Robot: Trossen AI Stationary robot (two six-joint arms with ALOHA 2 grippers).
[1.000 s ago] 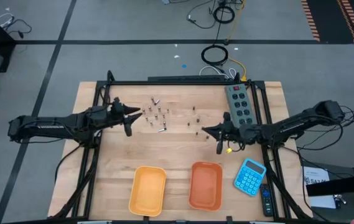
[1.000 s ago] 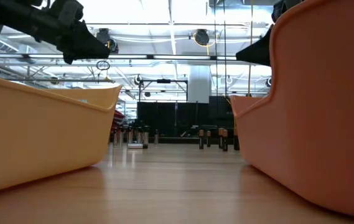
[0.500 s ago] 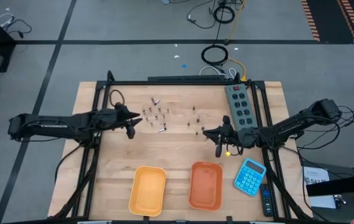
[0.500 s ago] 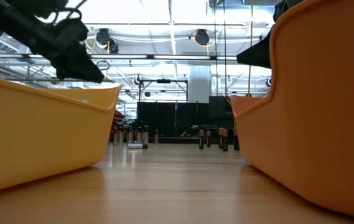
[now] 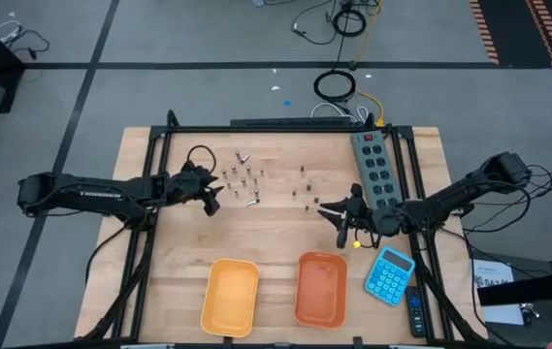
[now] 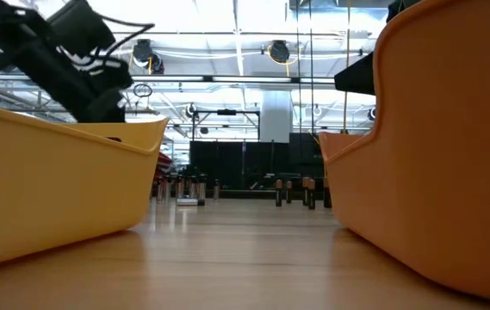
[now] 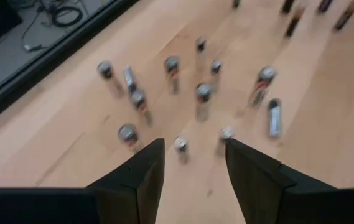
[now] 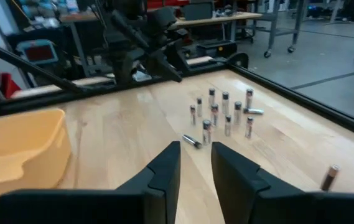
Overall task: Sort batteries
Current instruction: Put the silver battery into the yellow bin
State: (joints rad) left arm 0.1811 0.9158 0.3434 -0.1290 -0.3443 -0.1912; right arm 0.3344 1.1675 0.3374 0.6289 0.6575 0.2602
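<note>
Wooden tabletop (image 5: 276,242) carrying all items. Left gripper (image 7: 190,163): jaws standing apart and empty, hovering just short of the silvery batteries (image 7: 196,93), mostly upright, lying straight ahead. Right gripper (image 8: 195,163): jaws parted, empty, waiting farther from that cluster; left arm is nearer.

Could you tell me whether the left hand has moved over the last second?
Yes. The left hand has slid slightly toward the yellow tray, beside the batteries.

Left hand (image 5: 213,199) fingers parted, empty, reaching inward, right hand (image 5: 331,213) fingers parted, empty
</note>
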